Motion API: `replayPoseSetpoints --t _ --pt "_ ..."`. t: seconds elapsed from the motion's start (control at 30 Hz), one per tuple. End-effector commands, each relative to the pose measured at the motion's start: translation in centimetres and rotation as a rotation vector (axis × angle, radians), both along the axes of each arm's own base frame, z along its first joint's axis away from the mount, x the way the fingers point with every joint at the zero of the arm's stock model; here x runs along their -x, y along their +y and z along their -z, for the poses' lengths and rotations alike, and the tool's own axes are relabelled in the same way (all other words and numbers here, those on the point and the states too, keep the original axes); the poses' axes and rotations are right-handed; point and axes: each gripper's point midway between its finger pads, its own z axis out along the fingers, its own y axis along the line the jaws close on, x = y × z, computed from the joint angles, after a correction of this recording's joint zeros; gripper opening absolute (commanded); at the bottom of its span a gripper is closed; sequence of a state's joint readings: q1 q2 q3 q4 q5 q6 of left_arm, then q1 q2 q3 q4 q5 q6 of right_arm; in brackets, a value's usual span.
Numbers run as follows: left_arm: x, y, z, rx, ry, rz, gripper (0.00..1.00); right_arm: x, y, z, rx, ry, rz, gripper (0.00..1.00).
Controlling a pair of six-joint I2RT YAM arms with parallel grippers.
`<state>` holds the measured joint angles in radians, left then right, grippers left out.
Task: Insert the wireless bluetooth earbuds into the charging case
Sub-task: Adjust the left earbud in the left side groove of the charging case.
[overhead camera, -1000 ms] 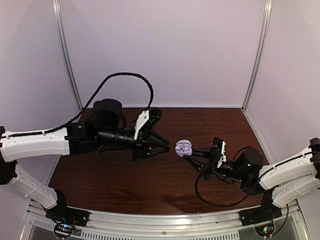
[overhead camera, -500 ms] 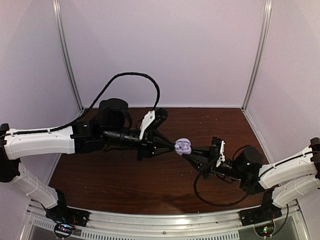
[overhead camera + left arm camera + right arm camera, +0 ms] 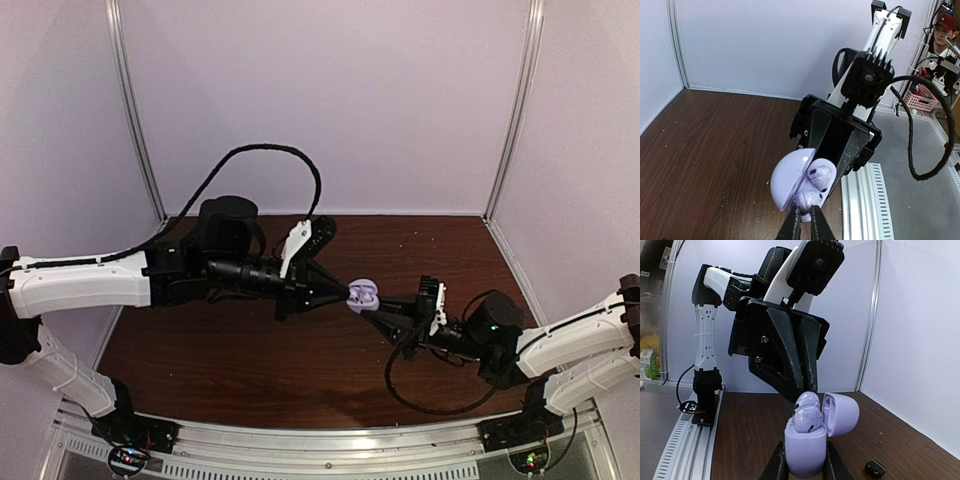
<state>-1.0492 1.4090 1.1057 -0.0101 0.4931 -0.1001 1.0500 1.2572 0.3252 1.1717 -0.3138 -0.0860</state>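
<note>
The charging case is open, its lid hinged at the back. My right gripper is shut on its base and holds it above the table, also seen in the top view. Two earbuds sit in the case, the near one and the far one, both standing proud of the rim. My left gripper is nearly shut, its tips pinching the earbud nearest its own camera. The other earbud lies beside the lid. The two grippers meet at the case.
A small black oval object lies on the brown table below and left of the case. White walls enclose the table on three sides. A metal rail runs along the near edge.
One second ago my left gripper was open and left of the case. It has moved right to the case and closed at the earbud. My right gripper has kept hold of the case.
</note>
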Motion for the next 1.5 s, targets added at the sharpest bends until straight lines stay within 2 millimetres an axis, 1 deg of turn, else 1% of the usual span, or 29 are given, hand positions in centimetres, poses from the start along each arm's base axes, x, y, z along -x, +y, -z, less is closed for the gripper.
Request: replayPoseSetpoints --t 0.0,0.13,0.2,0.33,0.4,0.47,0.73,0.87,0.97,1.03,1.27,1.47 --pt "0.1 -0.5 -1.4 0.034 -0.017 0.010 0.09 0.4 0.6 -1.2 -0.017 -0.030 -0.020 0.00" --pt "0.2 -0.7 -1.1 0.027 -0.014 0.015 0.06 0.6 0.6 -1.3 -0.022 -0.036 -0.027 0.00" --pt "0.4 -0.6 -0.3 -0.003 -0.001 0.024 0.05 0.6 0.6 -1.4 -0.023 -0.039 -0.027 0.00" --pt "1.0 -1.0 0.5 -0.036 -0.006 0.044 0.05 0.6 0.5 -1.7 -0.034 -0.044 -0.024 0.00" --pt "1.2 -1.0 1.2 -0.065 -0.008 0.042 0.05 0.5 0.4 -1.7 -0.038 -0.043 -0.019 0.00" --pt "1.2 -0.8 1.4 -0.072 -0.003 0.035 0.07 0.6 0.3 -1.7 -0.041 -0.046 -0.021 0.00" --pt "0.5 0.6 0.3 -0.071 -0.023 -0.043 0.16 1.1 -0.2 -1.7 -0.045 -0.052 -0.028 0.00" --pt "1.1 1.5 -1.1 -0.041 -0.095 -0.025 0.21 1.5 0.0 -1.4 -0.024 -0.052 -0.055 0.00" --pt "1.8 2.1 -1.7 -0.023 -0.174 0.019 0.23 1.8 0.3 -0.9 0.001 -0.046 -0.082 0.00" --pt "1.8 2.3 -2.2 -0.013 -0.201 0.016 0.24 1.9 0.3 -0.9 0.003 -0.044 -0.085 0.00" --pt "1.5 1.8 -2.8 -0.007 -0.213 0.013 0.23 1.9 0.5 -0.8 0.011 -0.038 -0.096 0.00" --pt "2.7 1.0 -2.6 -0.002 -0.233 0.077 0.19 2.2 1.0 -0.7 0.012 -0.024 -0.128 0.00"
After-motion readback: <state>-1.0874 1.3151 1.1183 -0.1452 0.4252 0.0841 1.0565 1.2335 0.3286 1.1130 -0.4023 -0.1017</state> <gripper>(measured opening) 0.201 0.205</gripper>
